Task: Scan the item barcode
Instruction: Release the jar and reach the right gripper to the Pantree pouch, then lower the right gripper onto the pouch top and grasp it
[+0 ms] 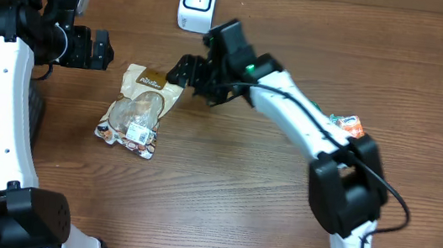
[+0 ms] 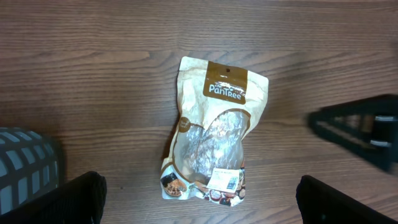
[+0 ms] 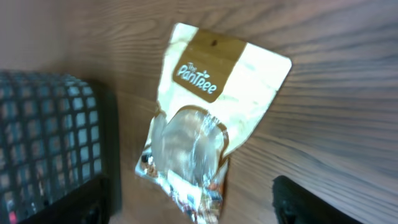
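Overhead alone shows the scanner [image 1: 196, 2]; left claw [image 1: 99, 50] and right claw [image 1: 181, 72] spread (pouch [image 2: 214, 140] flat).

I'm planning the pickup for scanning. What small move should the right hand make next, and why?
Probably lower the right hand and close on the top edge of the snack bag. The bag lies flat on the table, unheld, the open hand right at that edge; it must be lifted before it can face the white scanner farther back.
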`<state>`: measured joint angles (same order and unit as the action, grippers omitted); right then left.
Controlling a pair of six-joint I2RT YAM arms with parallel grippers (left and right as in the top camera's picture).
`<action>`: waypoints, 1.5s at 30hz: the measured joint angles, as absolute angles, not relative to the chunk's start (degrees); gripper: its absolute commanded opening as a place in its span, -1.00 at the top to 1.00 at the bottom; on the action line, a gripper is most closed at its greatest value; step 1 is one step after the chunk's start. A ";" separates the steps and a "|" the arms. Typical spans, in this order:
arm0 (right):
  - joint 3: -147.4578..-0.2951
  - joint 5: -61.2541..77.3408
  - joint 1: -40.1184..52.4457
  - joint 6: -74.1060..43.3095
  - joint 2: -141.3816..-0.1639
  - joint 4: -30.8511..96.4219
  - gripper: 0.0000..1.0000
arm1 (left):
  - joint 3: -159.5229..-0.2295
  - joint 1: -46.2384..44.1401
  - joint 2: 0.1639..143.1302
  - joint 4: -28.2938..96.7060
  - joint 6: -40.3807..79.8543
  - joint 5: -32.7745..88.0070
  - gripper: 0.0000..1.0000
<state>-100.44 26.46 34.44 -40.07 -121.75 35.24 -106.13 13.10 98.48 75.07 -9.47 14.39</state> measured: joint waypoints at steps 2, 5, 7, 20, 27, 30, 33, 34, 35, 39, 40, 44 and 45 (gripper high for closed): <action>-99.72 26.02 36.05 -43.31 -125.12 32.32 -0.47 | -106.13 13.10 98.48 75.05 -9.47 14.37 -0.99; -99.57 25.61 37.04 -45.58 -127.72 29.04 -0.46 | -106.13 13.10 98.48 75.05 -9.47 14.39 -0.99; -99.57 25.41 37.56 -46.46 -129.21 27.66 -0.46 | -106.13 13.10 98.48 75.07 -9.47 14.37 -0.99; -99.55 26.44 38.81 -46.92 -135.55 18.72 -0.29 | -106.13 13.10 98.48 75.07 -9.47 14.39 -0.99; -99.55 25.63 40.40 -44.25 -136.40 17.65 0.48 | -106.13 13.10 98.48 75.05 -9.47 14.37 -0.99; -99.55 25.04 41.25 -43.92 -136.59 18.06 0.71 | -106.13 13.10 98.48 75.05 -9.47 14.39 -0.99; -99.66 25.91 41.21 -42.24 -136.57 18.85 0.91 | -106.13 13.10 98.48 75.05 -9.47 14.39 -1.00; -100.01 26.76 40.95 -41.63 -136.59 20.56 0.92 | -106.13 13.10 98.48 75.07 -9.47 14.39 -0.99; -100.42 27.29 40.66 -40.84 -136.59 22.50 0.93 | -106.13 13.10 98.48 75.05 -9.47 14.39 -0.99; -104.51 28.99 38.41 -35.27 -136.57 34.37 0.92 | -106.13 13.10 98.48 75.07 -9.47 14.37 -0.99; -106.56 29.17 37.65 -32.82 -136.57 39.00 0.92 | -106.13 13.10 98.48 75.05 -9.47 14.37 -0.99; -114.21 29.45 35.29 -22.22 -136.49 51.20 0.88 | -106.13 13.10 98.48 75.05 -9.47 14.37 -0.99; -115.55 29.36 34.89 -19.66 -136.25 52.93 0.74 | -106.13 13.10 98.48 75.05 -9.47 14.39 -0.99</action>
<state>-115.55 29.36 34.89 -19.66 -136.25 52.93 -106.13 13.10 98.48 75.05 -9.47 14.39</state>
